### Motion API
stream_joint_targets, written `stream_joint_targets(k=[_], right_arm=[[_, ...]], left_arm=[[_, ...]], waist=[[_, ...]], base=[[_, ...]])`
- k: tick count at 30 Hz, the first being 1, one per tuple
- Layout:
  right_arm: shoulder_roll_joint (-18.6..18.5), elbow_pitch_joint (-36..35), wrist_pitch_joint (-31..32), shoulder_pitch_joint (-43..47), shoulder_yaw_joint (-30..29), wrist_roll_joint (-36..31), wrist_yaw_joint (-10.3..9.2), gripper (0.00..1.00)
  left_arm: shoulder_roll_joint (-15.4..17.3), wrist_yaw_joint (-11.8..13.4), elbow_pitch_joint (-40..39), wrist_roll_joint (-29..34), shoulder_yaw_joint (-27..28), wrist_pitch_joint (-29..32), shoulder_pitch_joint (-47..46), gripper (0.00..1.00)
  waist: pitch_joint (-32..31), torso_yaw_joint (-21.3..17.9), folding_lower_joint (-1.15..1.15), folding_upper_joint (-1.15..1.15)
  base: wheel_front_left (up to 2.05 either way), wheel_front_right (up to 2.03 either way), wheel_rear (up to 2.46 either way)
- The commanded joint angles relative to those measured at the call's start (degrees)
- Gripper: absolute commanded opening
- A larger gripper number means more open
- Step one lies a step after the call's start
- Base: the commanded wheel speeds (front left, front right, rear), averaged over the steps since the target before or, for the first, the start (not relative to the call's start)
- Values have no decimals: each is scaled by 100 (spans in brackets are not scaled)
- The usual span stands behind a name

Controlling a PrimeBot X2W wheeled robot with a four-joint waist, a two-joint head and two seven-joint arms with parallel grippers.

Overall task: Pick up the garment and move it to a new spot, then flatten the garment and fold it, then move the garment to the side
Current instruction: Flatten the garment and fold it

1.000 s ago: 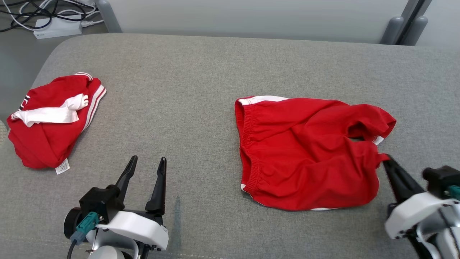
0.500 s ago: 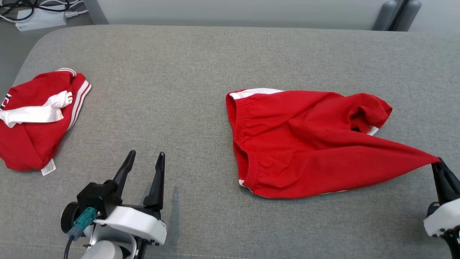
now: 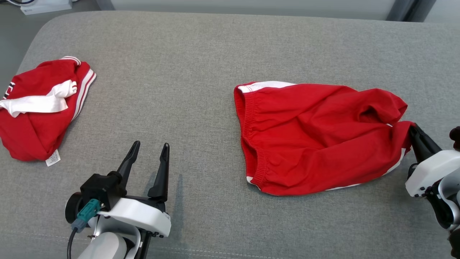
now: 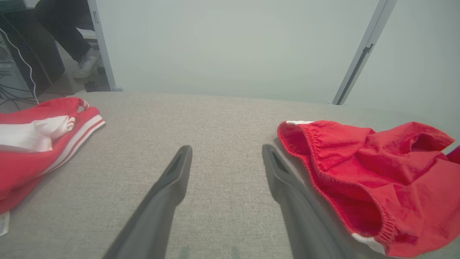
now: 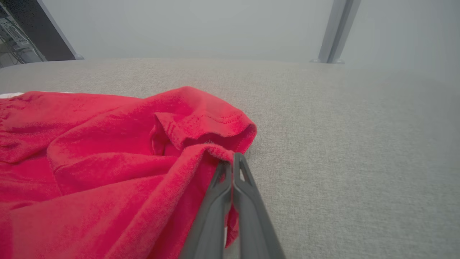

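The garment (image 3: 316,136) is a pair of red shorts with white trim, lying rumpled right of centre on the grey padded surface (image 3: 201,64). Its elastic waistband faces left and the leg openings face right. My right gripper (image 3: 411,126) is shut on the hem of one leg at the shorts' right end; in the right wrist view its fingers (image 5: 230,169) pinch the red cloth (image 5: 107,162). My left gripper (image 3: 149,147) stands open near the front edge, left of the shorts, with nothing between its fingers. The left wrist view has the waistband (image 4: 323,169) just right of the open gripper (image 4: 224,154).
A second red garment with white stripes (image 3: 39,108) lies bunched at the far left edge of the surface. A pale wall and a metal post (image 4: 363,54) stand behind the surface. A person's foot (image 4: 84,64) shows beyond the far left corner.
My right gripper pulled the leg hem out to the right, then came back up and inward, leaving the shorts spread wider. The head view tilted down. The left arm kept still.
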Motion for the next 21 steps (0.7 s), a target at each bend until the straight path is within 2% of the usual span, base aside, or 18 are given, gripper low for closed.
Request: stream_joint_targets(k=[1,2,3,8,11,17,21], right_arm=[[-155,129,-137,-127,231,141,-1,13],[-171,239,-203,-178,334,187,-1,49],[-173,342,-281,-215,400,268,-1,100],[-275,683,-663,-181,602,636,-1,100],[-380,638,-865,42,600,904,-1,100],[-567,255,-1040,668,432,1192,-1,100],[-596,-285,-1075,1132,79,1052,-1,100]], left_arm=[[89,-14,-81,-3,187,-68,-263,100],[73,-16,-67,-4,180,-75,-269,100],[62,-19,-54,-8,176,-81,-272,100],[52,-21,6,-28,179,-110,-226,100],[62,-19,27,-38,172,-114,-192,100],[110,7,30,-56,168,-106,-90,100],[164,35,-16,-59,149,-73,7,100]], waist=[[10,35,0,0],[10,44,0,0],[3,45,0,0],[-115,-60,0,0],[-225,-140,0,0],[-426,-300,0,0],[-583,-407,0,0]], base=[[0,0,0],[0,0,0],[0,0,0],[0,0,0],[0,0,0],[0,0,0],[0,0,0]])
